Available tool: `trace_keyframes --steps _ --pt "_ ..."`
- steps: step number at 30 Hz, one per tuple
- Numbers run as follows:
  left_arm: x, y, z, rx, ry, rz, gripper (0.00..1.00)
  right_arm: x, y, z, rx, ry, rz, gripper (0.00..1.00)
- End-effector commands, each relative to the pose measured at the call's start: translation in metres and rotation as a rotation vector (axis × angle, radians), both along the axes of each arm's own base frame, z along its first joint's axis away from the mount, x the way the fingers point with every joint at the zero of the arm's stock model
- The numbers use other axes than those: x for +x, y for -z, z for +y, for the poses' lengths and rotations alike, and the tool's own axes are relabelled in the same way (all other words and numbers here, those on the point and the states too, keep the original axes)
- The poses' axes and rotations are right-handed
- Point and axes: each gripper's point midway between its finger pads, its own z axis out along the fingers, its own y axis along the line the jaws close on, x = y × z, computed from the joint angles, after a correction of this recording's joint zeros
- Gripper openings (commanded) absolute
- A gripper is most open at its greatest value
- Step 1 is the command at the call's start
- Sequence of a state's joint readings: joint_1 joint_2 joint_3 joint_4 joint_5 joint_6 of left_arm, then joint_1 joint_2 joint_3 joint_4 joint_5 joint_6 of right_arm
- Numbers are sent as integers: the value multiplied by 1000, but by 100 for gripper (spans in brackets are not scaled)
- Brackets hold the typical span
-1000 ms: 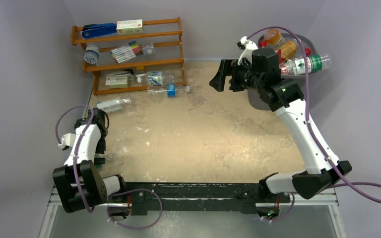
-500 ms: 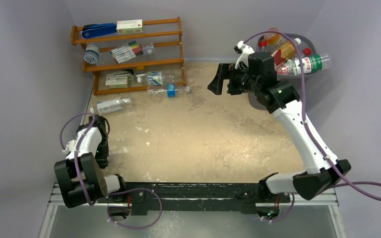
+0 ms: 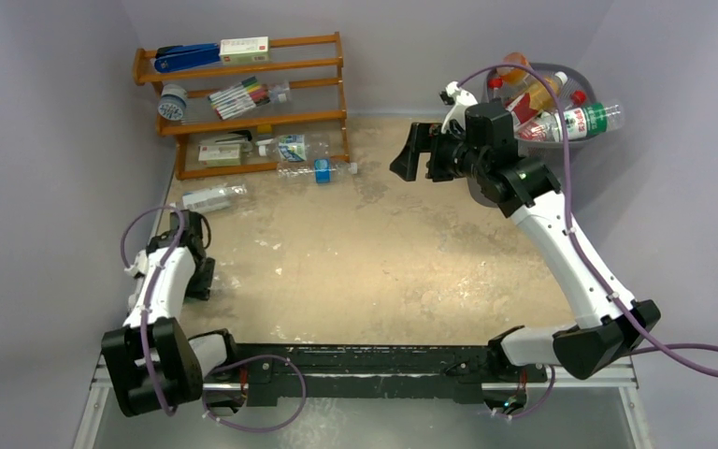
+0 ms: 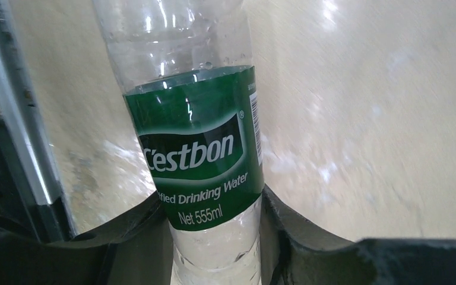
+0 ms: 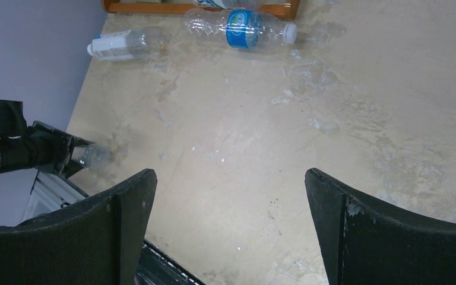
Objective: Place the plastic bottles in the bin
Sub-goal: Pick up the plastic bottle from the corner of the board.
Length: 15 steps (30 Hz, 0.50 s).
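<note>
Left wrist view is showing the left gripper [image 4: 214,217] clamping the green-label C'estbon bottle [image 4: 196,154] across its body, long axis pointing ahead, far across the table [image 3: 383,253] from the bin [image 3: 570,73], while the right gripper [image 5: 230,178], nearer the bin, is hanging wide open and empty.

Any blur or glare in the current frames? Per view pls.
Left wrist: green-label bottle sharp, with highlights on its clear shoulder; table behind streaked with blur. Right wrist: crisp throughout, fingers dark. Top external: even, soft light, no strong glare.
</note>
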<state>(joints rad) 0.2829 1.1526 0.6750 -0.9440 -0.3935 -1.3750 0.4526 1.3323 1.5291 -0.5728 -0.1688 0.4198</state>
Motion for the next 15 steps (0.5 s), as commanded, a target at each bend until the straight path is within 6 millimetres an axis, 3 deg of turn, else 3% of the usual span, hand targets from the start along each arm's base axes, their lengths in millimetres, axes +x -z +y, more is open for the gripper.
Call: trace_keyframes --steps 1,10,15 --pt "35 -33 -33 -26 228 -122 30 1 -26 3 47 1 -80 97" --pt "51 -53 -120 -150 624 -263 30 -7 -27 -5 50 23 -88 98" --pt "53 -68 -158 -196 811 -358 31 -24 -29 -6 67 -3 -65 100"
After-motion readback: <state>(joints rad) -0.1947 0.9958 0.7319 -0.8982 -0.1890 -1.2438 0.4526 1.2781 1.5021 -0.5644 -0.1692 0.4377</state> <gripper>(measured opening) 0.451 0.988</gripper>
